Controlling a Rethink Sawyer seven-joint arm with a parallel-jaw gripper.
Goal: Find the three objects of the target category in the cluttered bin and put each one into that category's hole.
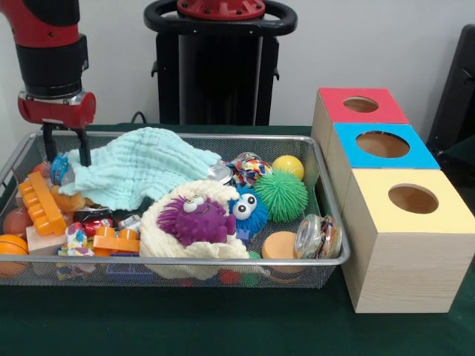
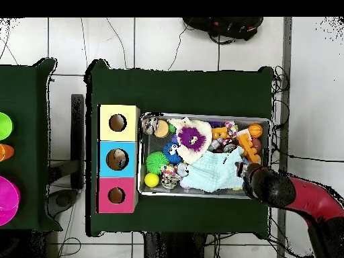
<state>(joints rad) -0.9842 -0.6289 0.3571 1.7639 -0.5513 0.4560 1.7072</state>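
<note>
My gripper point(image 1: 67, 157) hangs open over the left end of the wire-mesh bin point(image 1: 331, 194), its two black fingers point(image 1: 84, 148) apart. Just below the tips lie a small blue-ended item point(image 1: 59, 169) and the corner of a light-blue cloth point(image 1: 137, 167). The bin also holds a purple spiky toy point(image 1: 194, 220) on a cream cloth point(image 1: 159, 239), a blue googly-eyed toy point(image 1: 249, 211), a green spiky ball point(image 1: 282, 196), a yellow ball point(image 1: 288, 166) and an orange toy brick point(image 1: 41, 202). In the overhead view the arm's wrist point(image 2: 259, 183) hides the fingers.
Right of the bin stand three wooden boxes with round holes: red top point(image 1: 361, 104), blue top point(image 1: 382, 144), yellow top point(image 1: 413, 199). A clear jar point(image 1: 315, 236) and an orange disc point(image 1: 279, 245) lie at the bin's near right corner. Green cloth covers the table point(image 1: 223, 326).
</note>
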